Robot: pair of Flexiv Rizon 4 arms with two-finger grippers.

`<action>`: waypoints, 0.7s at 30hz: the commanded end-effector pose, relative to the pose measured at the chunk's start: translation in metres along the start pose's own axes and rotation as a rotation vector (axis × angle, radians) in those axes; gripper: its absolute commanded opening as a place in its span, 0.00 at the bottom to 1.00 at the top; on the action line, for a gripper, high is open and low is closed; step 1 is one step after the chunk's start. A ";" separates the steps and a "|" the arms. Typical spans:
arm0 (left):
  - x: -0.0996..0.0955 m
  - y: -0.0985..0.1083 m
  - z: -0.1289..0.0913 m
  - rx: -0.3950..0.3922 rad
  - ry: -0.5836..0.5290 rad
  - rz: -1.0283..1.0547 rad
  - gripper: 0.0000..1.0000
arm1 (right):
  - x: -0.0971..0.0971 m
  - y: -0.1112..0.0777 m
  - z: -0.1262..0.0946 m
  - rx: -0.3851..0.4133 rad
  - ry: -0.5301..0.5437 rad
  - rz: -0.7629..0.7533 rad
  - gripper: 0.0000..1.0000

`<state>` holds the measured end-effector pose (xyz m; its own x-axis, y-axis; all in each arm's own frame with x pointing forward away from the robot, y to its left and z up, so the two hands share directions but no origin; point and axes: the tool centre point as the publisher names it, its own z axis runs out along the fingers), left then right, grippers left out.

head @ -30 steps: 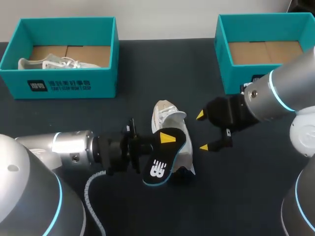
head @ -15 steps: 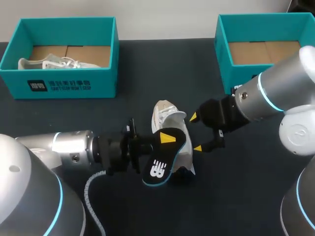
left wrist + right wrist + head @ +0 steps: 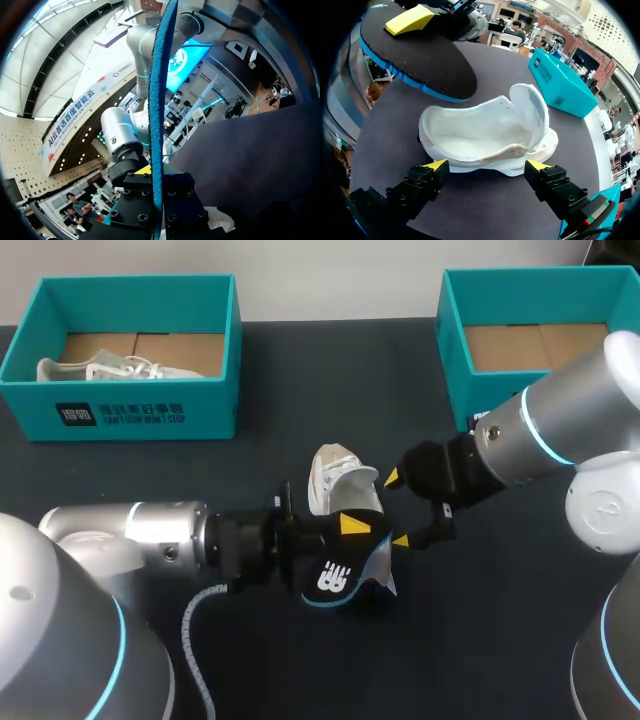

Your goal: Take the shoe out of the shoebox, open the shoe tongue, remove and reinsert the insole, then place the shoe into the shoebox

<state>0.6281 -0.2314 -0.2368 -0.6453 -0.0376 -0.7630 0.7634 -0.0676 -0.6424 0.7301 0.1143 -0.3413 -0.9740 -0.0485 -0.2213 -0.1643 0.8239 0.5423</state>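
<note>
Shoe (image 3: pixel 485 131) just ahead of right claw (image 3: pixel 487 166); left claw (image 3: pixel 347 532) grips insole (image 3: pixel 333 577).

White print on shoebox (image 3: pixel 200 405), logo on insole (image 3: pixel 338 568)

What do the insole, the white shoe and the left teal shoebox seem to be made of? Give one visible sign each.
The insole: likely foam, matte; dark grainy face, blue porous-looking edge.
The shoe: smooth white upper, perhaps leather or synthetic; it holds its curved shape.
The shoebox: probably cardboard; matte teal walls, brown flaps on its floor.
</note>
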 end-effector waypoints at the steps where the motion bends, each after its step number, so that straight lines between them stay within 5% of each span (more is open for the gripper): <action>1: 0.003 0.015 0.014 0.008 0.018 -0.008 0.00 | 0.001 0.001 0.001 0.002 -0.003 0.000 1.00; 21: 0.026 0.050 0.012 0.021 0.022 -0.069 0.00 | 0.001 0.001 0.001 0.002 -0.003 0.000 1.00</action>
<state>0.6512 -0.2434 -0.2874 -0.6970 -0.0024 -0.7171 0.7131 -0.1077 -0.6928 0.7303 0.1150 -0.3420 -0.9739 -0.0487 -0.2215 -0.1646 0.8237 0.5426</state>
